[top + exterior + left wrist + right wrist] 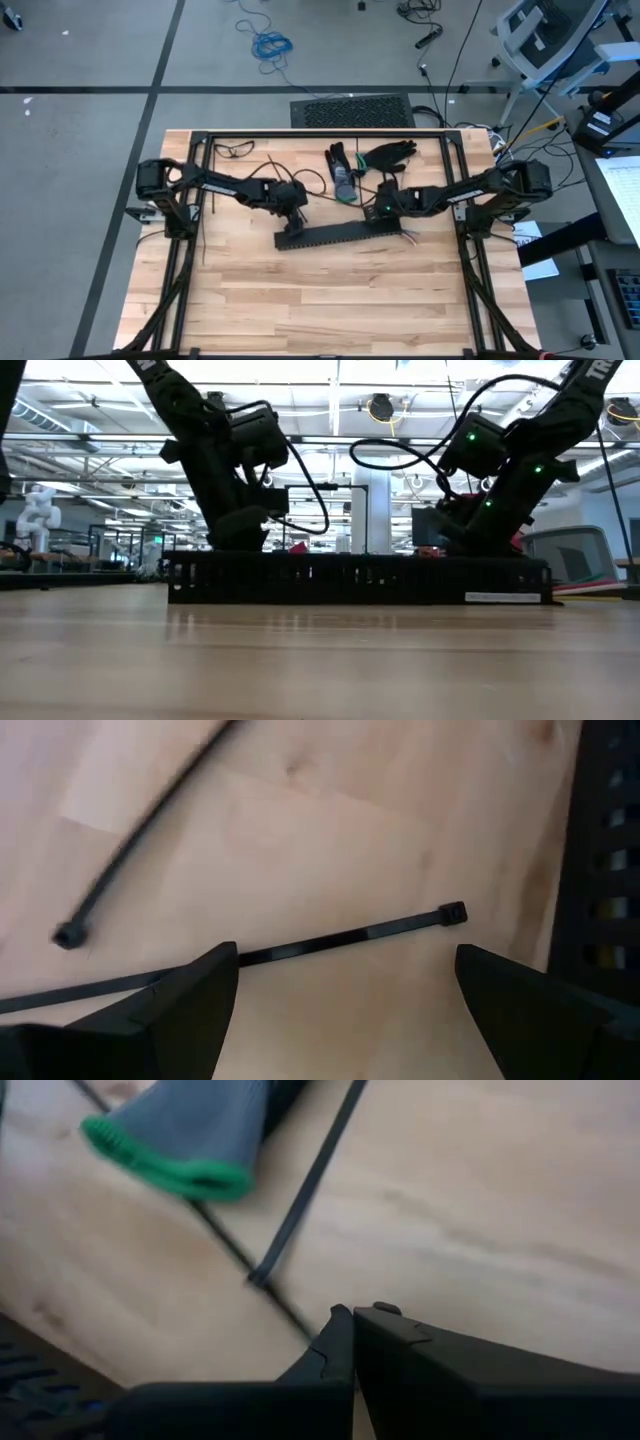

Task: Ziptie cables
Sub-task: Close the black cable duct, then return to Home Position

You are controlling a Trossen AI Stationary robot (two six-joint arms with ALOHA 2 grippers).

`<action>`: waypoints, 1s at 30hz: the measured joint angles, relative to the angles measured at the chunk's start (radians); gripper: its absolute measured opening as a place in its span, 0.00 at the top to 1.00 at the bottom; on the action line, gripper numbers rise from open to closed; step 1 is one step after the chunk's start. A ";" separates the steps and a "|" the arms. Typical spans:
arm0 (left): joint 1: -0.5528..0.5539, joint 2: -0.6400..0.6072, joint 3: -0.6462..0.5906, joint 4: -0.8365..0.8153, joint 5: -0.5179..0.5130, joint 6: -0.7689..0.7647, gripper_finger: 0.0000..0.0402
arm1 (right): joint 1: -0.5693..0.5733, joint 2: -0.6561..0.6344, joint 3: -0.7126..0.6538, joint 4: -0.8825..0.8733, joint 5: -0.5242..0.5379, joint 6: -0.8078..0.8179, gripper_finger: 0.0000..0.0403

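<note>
On the left of the wooden tabletop (300, 290), the left arm reaches in toward the middle and its left hand (294, 215) hangs low over the near-left end of the long black slotted rail (345, 235). The fingers (170, 1020) are spread wide and hold nothing. Between them, in the left wrist view, one of the zipties (350, 935) lies flat on the wood, its square head pointing toward the rail and just short of it; a second ziptie (140, 830) lies farther off at an angle, its head apart from the first.

The rail lies slightly slanted across the middle of the tabletop. In the low view it is a long dark slotted wall (350, 580), with small bits of red showing above its top edge; what they are cannot be told.

Behind the rail lie a grey glove with a green cuff (343, 180) and a black glove (390, 153).

At the rail's right end, the right hand (383, 208) sits low by the tabletop with its fingers (400, 1350) pressed together, pinching nothing that can be seen. Just ahead of it, thin dark zipties cross on the wood near the green cuff (165, 1160). The cables (410, 236) show only as a few thin coloured ends on the tabletop beside the rail's right end.
</note>
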 joint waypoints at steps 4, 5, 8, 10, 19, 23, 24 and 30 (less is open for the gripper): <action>-0.022 0.000 0.001 -0.023 -0.014 0.019 0.09 | 0.064 0.000 0.000 -0.004 0.000 0.074 1.00; -0.025 -0.001 0.001 -0.029 -0.013 0.018 0.09 | 0.078 0.000 0.000 -0.005 0.000 0.088 1.00; -0.037 -0.001 0.002 -0.045 -0.008 0.018 0.09 | 0.125 0.000 -0.001 -0.005 0.002 0.151 1.00; -0.045 -0.001 0.002 -0.051 -0.008 0.018 0.09 | 0.159 0.000 -0.002 -0.004 0.012 0.195 1.00; -0.059 -0.005 0.005 -0.057 -0.006 -0.031 0.09 | 0.231 0.002 -0.003 -0.003 0.062 0.278 1.00; -0.043 -0.050 0.054 -0.112 -0.004 0.003 0.09 | 0.213 -0.025 -0.006 0.017 0.083 0.191 1.00; -0.037 -0.068 0.074 -0.115 -0.005 0.014 0.09 | 0.204 -0.042 -0.005 0.025 0.090 0.162 1.00; -0.009 -0.231 0.213 -0.116 -0.009 0.000 0.09 | 0.147 -0.216 0.066 0.028 0.123 -0.156 1.00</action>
